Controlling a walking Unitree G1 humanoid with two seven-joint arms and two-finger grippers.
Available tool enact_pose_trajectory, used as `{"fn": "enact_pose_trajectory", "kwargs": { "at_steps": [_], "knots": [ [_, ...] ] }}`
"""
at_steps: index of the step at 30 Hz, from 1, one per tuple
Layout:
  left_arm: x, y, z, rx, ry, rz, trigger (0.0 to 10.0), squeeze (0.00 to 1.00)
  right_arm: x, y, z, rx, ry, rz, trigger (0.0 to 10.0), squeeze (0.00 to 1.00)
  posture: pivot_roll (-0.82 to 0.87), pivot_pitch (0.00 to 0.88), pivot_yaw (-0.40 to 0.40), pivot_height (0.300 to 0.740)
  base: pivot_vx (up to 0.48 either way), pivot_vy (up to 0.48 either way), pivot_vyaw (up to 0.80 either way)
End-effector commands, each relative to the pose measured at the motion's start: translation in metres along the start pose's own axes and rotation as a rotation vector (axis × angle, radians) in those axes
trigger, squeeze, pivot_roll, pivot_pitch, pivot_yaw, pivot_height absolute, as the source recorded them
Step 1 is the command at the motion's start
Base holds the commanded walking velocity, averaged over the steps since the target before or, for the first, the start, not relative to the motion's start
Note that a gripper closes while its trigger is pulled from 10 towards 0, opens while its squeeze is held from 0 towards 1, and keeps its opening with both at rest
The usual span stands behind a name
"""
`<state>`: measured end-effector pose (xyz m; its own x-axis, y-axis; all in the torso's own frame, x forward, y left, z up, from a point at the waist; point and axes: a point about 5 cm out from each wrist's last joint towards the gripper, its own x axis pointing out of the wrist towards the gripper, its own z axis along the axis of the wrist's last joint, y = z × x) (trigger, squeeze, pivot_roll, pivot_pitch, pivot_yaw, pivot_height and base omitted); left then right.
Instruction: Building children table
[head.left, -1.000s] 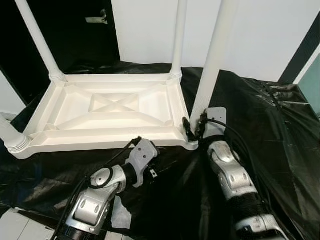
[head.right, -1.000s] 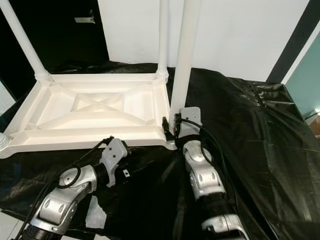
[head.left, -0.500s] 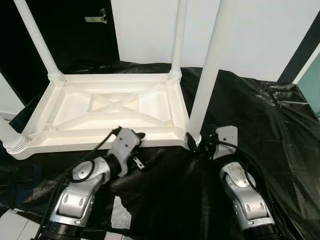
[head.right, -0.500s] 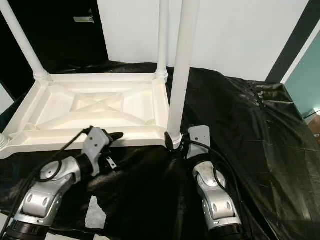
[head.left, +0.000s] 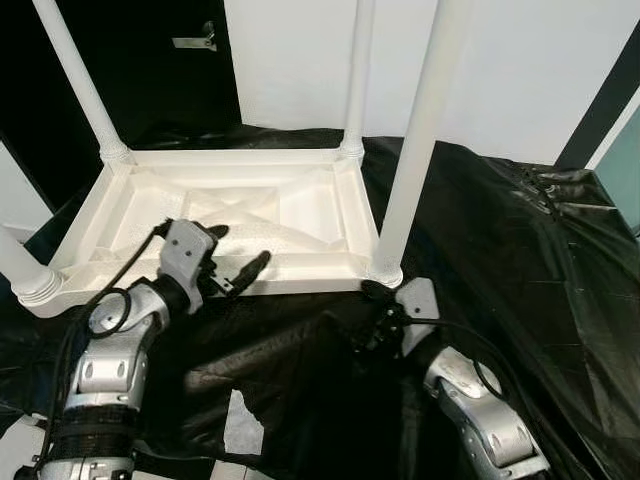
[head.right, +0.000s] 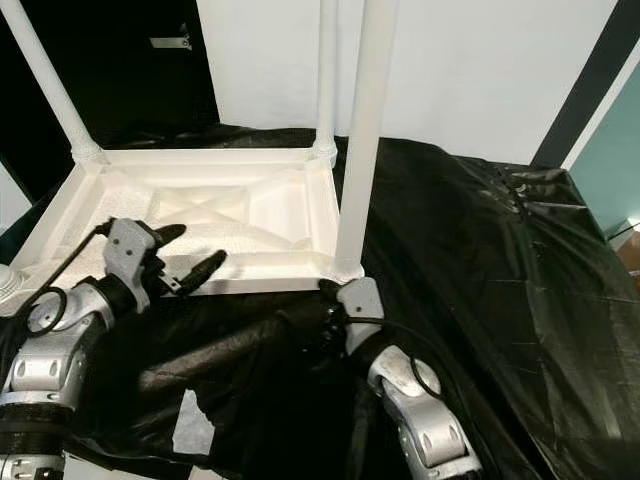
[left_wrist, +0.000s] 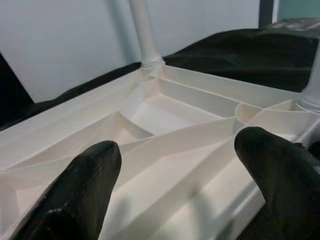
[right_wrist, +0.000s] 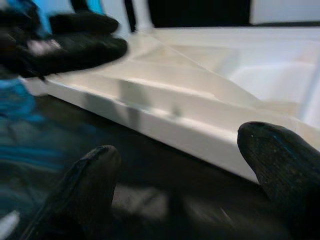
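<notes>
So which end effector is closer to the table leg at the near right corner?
Right. The right end effector is over the black sheet just below that table leg, while the left end effector reaches over the tabletop's near edge, farther off.

Right pincer (head.left: 372, 312) off leg (head.left: 414, 140), withdrawn.

White table (head.left: 300, 215) w/ white legs (head.left: 418, 140), black sheet (head.left: 520, 260), silver arms, black claw fingers (left_wrist: 85, 195).

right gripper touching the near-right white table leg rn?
Apart. In the left eye view the right gripper sits low over the black plastic sheet, with its fingers just below the base of the round white plastic table leg.
</notes>
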<state>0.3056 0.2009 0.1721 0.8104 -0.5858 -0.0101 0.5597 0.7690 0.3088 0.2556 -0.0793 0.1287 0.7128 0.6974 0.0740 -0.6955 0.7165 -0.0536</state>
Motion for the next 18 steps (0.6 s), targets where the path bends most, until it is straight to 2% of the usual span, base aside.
{"fn": "enact_pose_trajectory", "kwargs": {
  "at_steps": [1, 2, 5, 7, 8, 11, 18],
  "knots": [
    [0.000, 0.014, 0.001, 0.009, -0.024, 0.257, 10.0, 0.00, 0.007, 0.000, -0.001, 0.029, -0.010, 0.033, 10.0, 0.00, 0.06, 0.000, -0.042, 0.740, 0.000, 0.000, 0.00],
    [-0.001, 0.014, 0.001, 0.035, -0.031, 0.249, 10.0, 0.00, 0.018, -0.004, 0.003, 0.046, -0.032, 0.030, 10.0, 0.00, 0.07, 0.000, -0.052, 0.740, 0.000, 0.000, 0.00],
    [-0.002, 0.014, 0.001, 0.047, -0.030, 0.245, 10.0, 0.00, 0.022, -0.006, 0.004, 0.053, -0.041, 0.026, 10.0, 0.00, 0.08, 0.000, -0.057, 0.740, 0.000, 0.000, 0.00],
    [-0.004, 0.016, -0.004, 0.070, -0.012, 0.242, 10.0, 0.00, 0.034, -0.013, 0.010, 0.062, -0.072, -0.003, 10.0, 0.00, 0.11, 0.000, -0.079, 0.740, 0.000, 0.000, 0.00],
    [-0.004, 0.016, -0.004, 0.070, -0.012, 0.242, 10.0, 0.00, 0.034, -0.013, 0.010, 0.062, -0.072, -0.003, 10.0, 0.00, 0.11, 0.000, -0.079, 0.740, 0.000, 0.000, 0.00],
    [-0.007, 0.020, -0.005, 0.087, -0.004, 0.250, 10.0, 0.00, 0.052, -0.025, 0.016, 0.047, -0.091, -0.037, 10.0, 0.00, 0.12, 0.000, -0.090, 0.740, 0.000, 0.000, 0.00],
    [-0.005, 0.026, -0.006, 0.083, -0.011, 0.263, 10.0, 0.00, 0.073, -0.049, 0.019, 0.013, -0.074, -0.097, 10.0, 0.00, 0.12, 0.000, -0.084, 0.740, 0.000, 0.000, 0.00]
  ]
}}
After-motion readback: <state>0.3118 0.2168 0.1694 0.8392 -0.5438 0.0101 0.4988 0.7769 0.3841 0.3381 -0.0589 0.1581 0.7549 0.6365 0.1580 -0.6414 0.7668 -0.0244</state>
